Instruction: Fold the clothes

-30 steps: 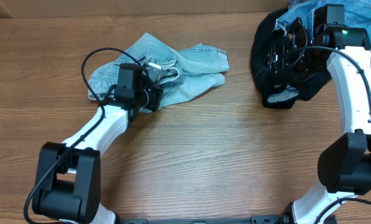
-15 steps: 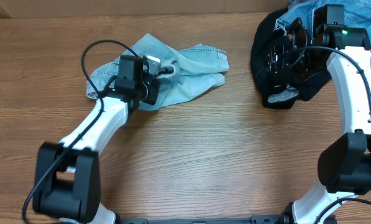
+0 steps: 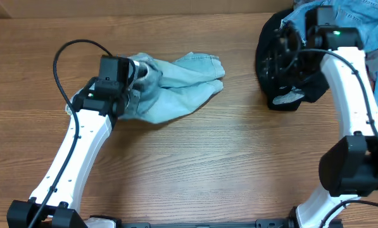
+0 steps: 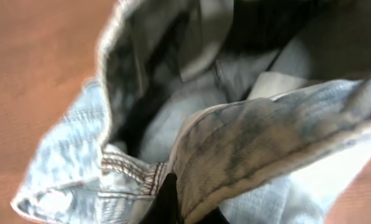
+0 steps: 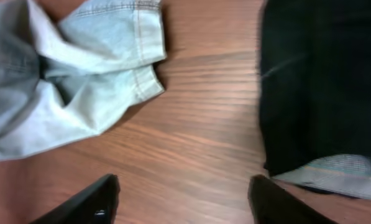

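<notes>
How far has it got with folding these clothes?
Nothing looks folded yet. The pale blue trousers lie crumpled on the table. In hand: the left gripper is shut on their bunched end, while the right gripper hangs open over bare wood beside the black garment. Left to do: every fold, plus that garment and the blue denim behind it.

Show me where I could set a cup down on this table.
The table is bare in front, between the left arm and right arm, and in the strip between the jeans and the black garment. The far right corner is crowded with piled clothes.
</notes>
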Robot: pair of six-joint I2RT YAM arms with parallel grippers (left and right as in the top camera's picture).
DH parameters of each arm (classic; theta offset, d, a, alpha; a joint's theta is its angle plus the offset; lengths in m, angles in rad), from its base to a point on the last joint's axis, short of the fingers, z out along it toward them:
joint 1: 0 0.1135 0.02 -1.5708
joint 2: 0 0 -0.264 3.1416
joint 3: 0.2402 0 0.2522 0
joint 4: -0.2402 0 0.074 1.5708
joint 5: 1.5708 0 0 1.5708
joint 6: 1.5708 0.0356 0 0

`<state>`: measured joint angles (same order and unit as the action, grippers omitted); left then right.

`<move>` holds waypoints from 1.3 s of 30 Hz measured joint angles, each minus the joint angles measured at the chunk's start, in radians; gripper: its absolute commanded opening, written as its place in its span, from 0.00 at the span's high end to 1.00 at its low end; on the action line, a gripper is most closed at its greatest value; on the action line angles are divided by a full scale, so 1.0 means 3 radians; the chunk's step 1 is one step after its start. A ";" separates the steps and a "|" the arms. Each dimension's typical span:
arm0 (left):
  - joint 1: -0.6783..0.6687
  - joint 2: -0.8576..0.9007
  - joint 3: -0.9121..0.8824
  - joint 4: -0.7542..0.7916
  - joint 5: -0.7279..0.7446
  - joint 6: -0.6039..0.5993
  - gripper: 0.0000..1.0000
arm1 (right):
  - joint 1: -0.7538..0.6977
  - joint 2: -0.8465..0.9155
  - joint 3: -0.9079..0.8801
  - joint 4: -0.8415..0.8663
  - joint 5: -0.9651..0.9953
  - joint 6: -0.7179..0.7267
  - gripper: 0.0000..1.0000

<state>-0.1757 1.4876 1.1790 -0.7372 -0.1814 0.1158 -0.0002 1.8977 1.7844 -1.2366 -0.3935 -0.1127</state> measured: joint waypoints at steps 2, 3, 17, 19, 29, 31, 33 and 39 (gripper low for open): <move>-0.0001 0.0001 0.0000 -0.0150 -0.0011 -0.0056 0.96 | 0.0113 0.0072 -0.0023 0.0019 -0.0008 0.0011 0.83; 0.0000 0.0000 0.0000 -0.0191 -0.0019 -0.0127 0.96 | 0.0178 0.0136 -0.0065 0.0050 -0.0009 0.0019 0.74; 0.0000 -0.0006 0.0028 -0.0151 -0.0057 -0.0900 0.96 | 0.0505 0.0608 -0.0243 0.0370 -0.0251 0.0014 0.53; 0.0000 -0.0006 0.0107 -0.0108 -0.0060 -0.0966 0.96 | 0.0603 0.0675 -0.0258 0.0455 -0.0262 0.0013 0.48; 0.0000 -0.0013 0.0196 -0.0076 -0.0061 -0.1020 0.96 | 0.0993 0.0694 -0.0427 0.1052 -0.0024 0.0037 0.31; 0.0000 -0.0013 0.0196 -0.0076 -0.0061 -0.1027 0.96 | 0.1088 0.0694 -0.0431 0.1066 0.0132 0.0134 0.30; 0.0000 -0.0013 0.0196 -0.0076 -0.0061 -0.1029 0.96 | 0.1164 0.0702 -0.0436 0.1067 0.0242 0.0314 0.31; 0.0000 -0.0014 0.0196 -0.0075 -0.0061 -0.1029 0.96 | 0.1175 0.0905 -0.0443 0.1213 0.0350 0.0959 0.40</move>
<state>-0.1757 1.4834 1.2377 -0.7597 -0.1997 -0.1928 0.3523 2.1693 1.6516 -0.8726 -0.2886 0.1749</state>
